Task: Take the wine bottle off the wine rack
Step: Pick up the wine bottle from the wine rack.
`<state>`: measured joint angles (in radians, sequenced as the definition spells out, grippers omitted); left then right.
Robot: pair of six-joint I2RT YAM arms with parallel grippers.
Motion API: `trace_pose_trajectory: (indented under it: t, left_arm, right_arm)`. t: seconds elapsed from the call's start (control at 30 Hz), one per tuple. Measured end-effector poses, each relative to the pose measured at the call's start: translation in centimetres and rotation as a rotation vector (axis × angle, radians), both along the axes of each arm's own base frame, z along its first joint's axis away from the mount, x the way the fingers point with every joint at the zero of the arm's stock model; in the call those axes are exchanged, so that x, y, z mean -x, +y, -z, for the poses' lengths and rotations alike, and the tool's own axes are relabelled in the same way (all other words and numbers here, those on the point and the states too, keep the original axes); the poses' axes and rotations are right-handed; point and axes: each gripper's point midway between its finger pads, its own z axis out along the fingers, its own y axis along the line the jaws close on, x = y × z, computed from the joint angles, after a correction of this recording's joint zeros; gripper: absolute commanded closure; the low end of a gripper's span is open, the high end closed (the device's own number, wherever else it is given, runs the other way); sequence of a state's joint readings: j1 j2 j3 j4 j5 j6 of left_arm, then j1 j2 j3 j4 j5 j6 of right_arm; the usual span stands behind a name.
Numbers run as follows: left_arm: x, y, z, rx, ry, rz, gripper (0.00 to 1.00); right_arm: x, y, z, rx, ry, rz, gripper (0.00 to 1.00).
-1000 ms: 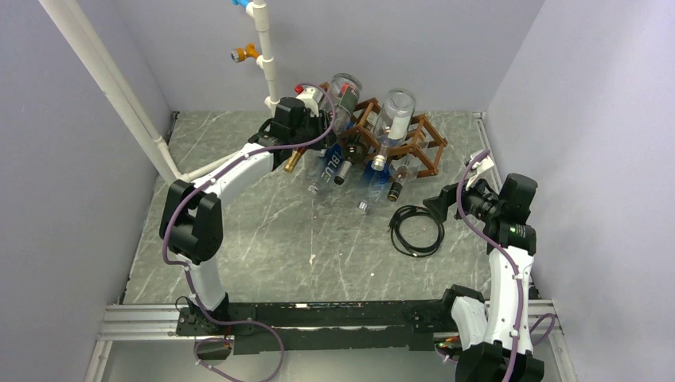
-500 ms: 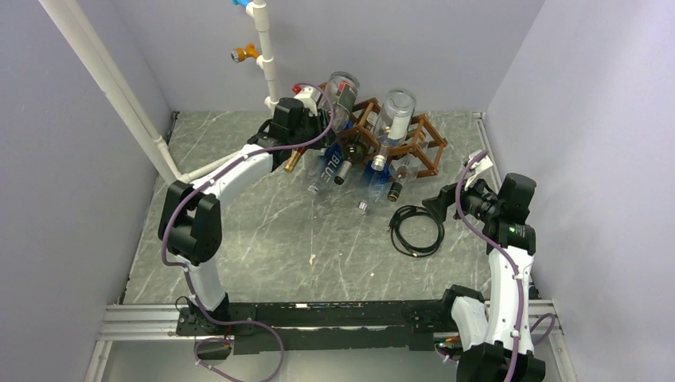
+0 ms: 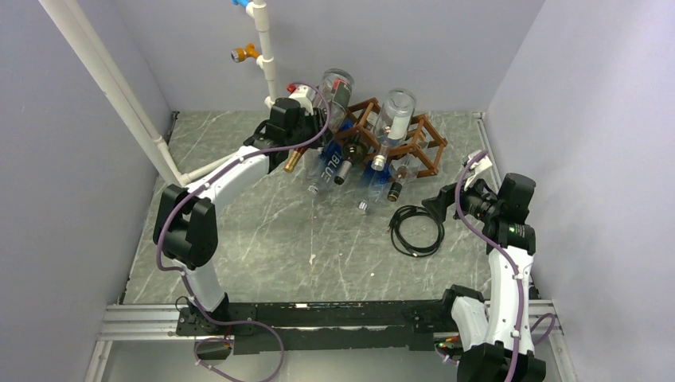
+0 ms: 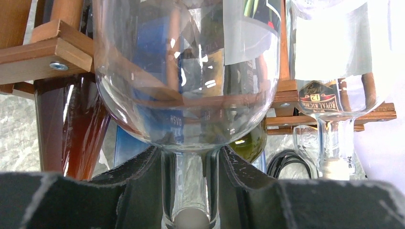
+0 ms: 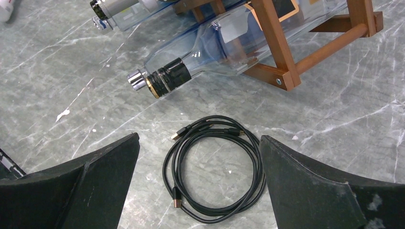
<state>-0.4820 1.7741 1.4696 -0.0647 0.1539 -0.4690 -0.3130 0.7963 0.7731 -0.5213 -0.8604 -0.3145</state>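
— Location of the wine bottle (image 3: 337, 86)?
— Clear glass, tilted base-up at the left end of the wine rack (image 3: 426, 147), near the table's (image 3: 263, 239) far edge.
— Claws?
— Left gripper (image 4: 190, 181) clenched on the bottle's neck. Right gripper (image 5: 199, 143) released, jaws wide, over a coiled black cable (image 5: 168, 171) near the right edge.

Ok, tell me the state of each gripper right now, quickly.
Left gripper: closed on the neck of the clear glass wine bottle.
Right gripper: open, holding nothing.
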Motion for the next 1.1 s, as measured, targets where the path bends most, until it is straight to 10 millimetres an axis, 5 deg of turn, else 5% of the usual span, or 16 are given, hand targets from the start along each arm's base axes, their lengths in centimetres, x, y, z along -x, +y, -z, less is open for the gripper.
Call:
trace_pose_trajectory:
  t: [0.63, 1.1]
  left_arm:
    - [1.5, 1.3, -2.9, 0.041, -0.041, -0.035, 1.00]
    - [7.7, 3.0, -6.7, 0.152, -0.081, 0.013, 1.00]
  right_arm:
    - [-0.1, -0.1, 0.1, 0.007, 0.002, 0.007, 0.00]
    - [-0.1, -0.1, 0.1, 0.007, 0.002, 0.006, 0.00]
